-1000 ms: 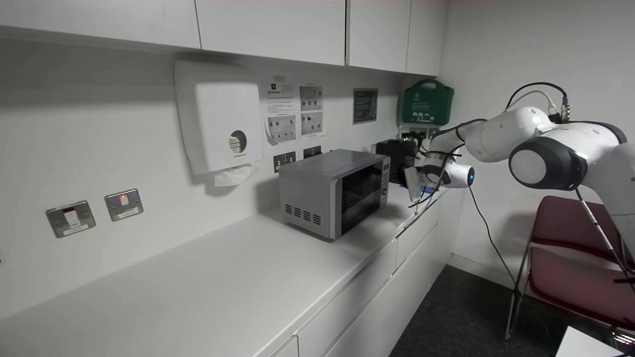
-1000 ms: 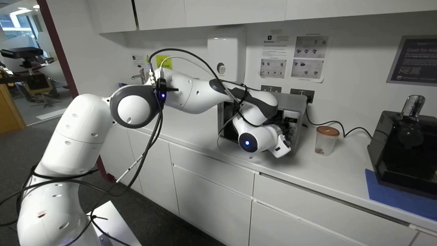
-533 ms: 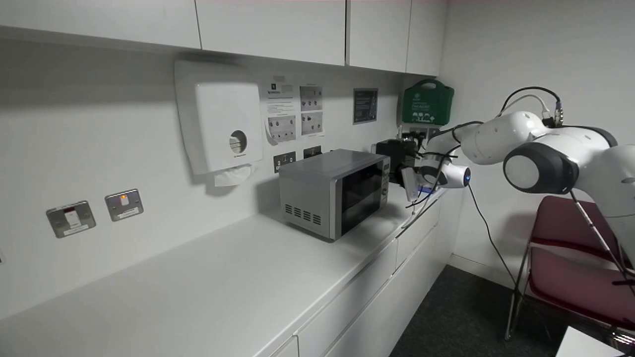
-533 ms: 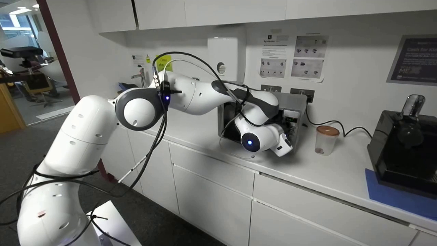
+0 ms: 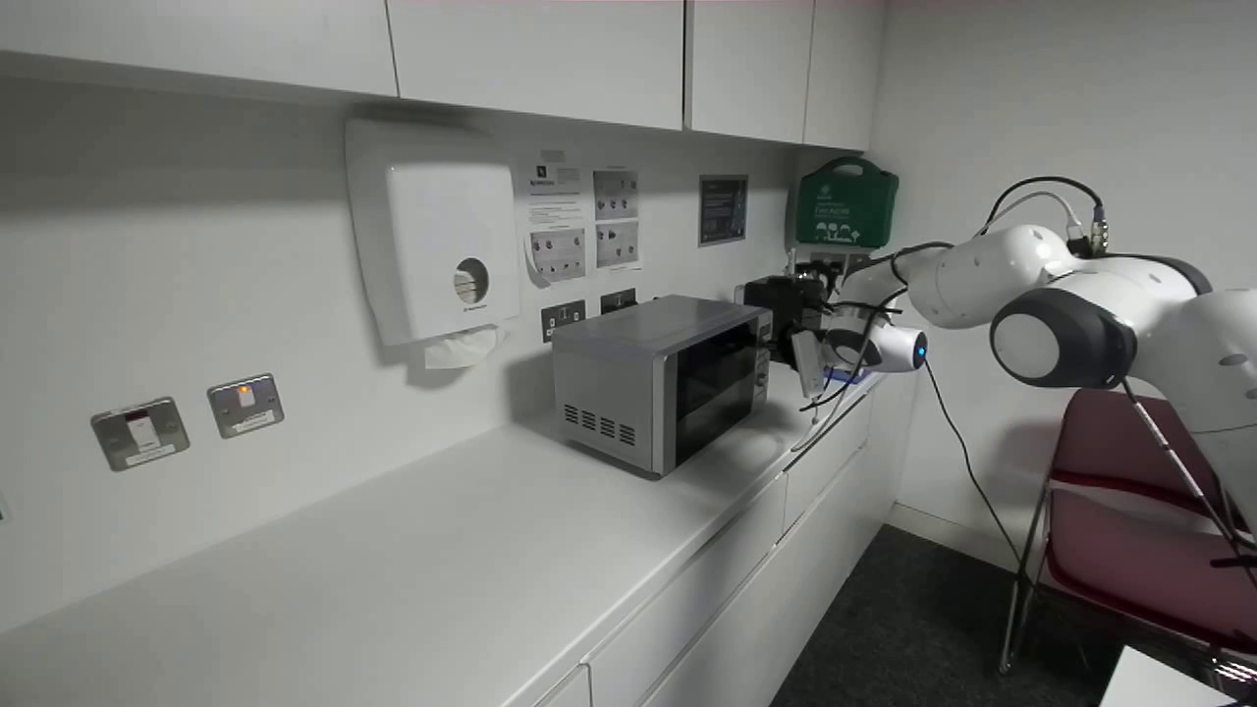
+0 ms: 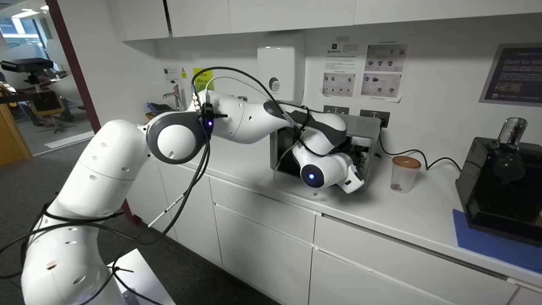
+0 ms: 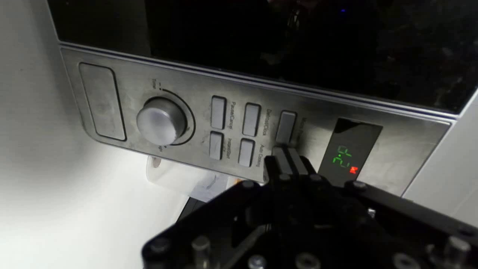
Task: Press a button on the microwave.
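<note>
From left, a microwave (image 5: 660, 383) is sitting on the counter (image 5: 393, 570), likely heavy, rigid and needing only a button (image 7: 286, 126) pushed mid-face, not gripped, as a pincer (image 7: 285, 150), closed and empty in the wrist view, is pointing nearby, contact unclear.

grey microwave (image 5: 660, 383) stands on the white counter (image 5: 412, 560), robot arm (image 5: 1041, 339) near it.

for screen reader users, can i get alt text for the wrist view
The robot's closed hand points at the control buttons on a silver microwave; contact is unclear. A round knob is at left, a lit display at right, and the dark door spans most of the top.
</note>
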Motion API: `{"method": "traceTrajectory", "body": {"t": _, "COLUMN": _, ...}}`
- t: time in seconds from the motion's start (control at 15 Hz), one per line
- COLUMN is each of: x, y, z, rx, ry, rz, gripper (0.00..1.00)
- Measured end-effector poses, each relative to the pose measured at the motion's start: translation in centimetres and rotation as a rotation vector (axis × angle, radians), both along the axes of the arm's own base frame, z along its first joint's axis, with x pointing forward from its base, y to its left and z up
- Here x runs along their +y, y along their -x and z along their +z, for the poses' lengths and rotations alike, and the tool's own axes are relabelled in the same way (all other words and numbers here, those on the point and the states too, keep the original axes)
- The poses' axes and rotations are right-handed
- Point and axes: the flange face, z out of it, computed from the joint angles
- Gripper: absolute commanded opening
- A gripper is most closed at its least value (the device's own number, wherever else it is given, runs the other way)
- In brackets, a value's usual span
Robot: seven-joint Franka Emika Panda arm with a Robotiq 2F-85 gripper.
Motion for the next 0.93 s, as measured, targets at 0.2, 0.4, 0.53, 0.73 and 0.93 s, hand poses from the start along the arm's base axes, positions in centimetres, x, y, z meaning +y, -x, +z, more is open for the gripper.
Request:
{"method": "traceTrajectory", "body": {"t": 0.2, "x": -0.09, "y": 0.00, "z": 0.01, "rx": 0.000, "ry": 0.000, "rz": -0.001, "gripper": 0.00}}
{"method": "traceTrajectory", "body": {"t": 0.4, "x": -0.15, "y": -0.03, "z": 0.01, "rx": -0.001, "ry": 0.001, "rz": -0.002, "gripper": 0.00}}
{"method": "traceTrajectory", "body": {"t": 0.53, "x": -0.24, "y": -0.07, "z": 0.02, "rx": -0.001, "ry": 0.001, "rz": -0.004, "gripper": 0.00}}
{"method": "traceTrajectory", "body": {"t": 0.73, "x": -0.35, "y": -0.10, "z": 0.02, "rx": -0.001, "ry": -0.002, "rz": -0.008, "gripper": 0.00}}
{"method": "traceTrajectory", "body": {"t": 0.93, "x": -0.38, "y": -0.10, "z": 0.01, "rx": -0.001, "ry": -0.008, "rz": -0.010, "gripper": 0.00}}
